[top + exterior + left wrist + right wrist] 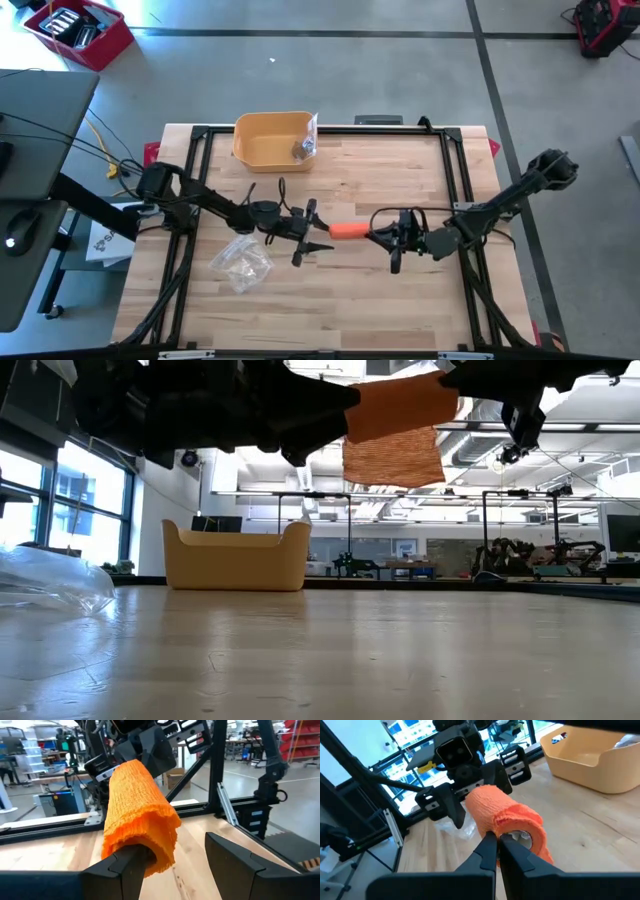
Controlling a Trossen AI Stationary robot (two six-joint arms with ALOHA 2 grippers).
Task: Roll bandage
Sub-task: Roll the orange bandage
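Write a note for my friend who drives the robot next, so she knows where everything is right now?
Right gripper: shut on the near end of the orange bandage roll, held above the table's middle.
Left gripper: open at the roll's other end; one finger sits in the roll's hollow, the other stands clear.
Bandage: mostly rolled, but in the low view a loose flap hangs down.
Elsewhere: yellow bin at the far edge, clear plastic bag near the left arm.
Left to do: probably wind in the flap, then set the roll down.
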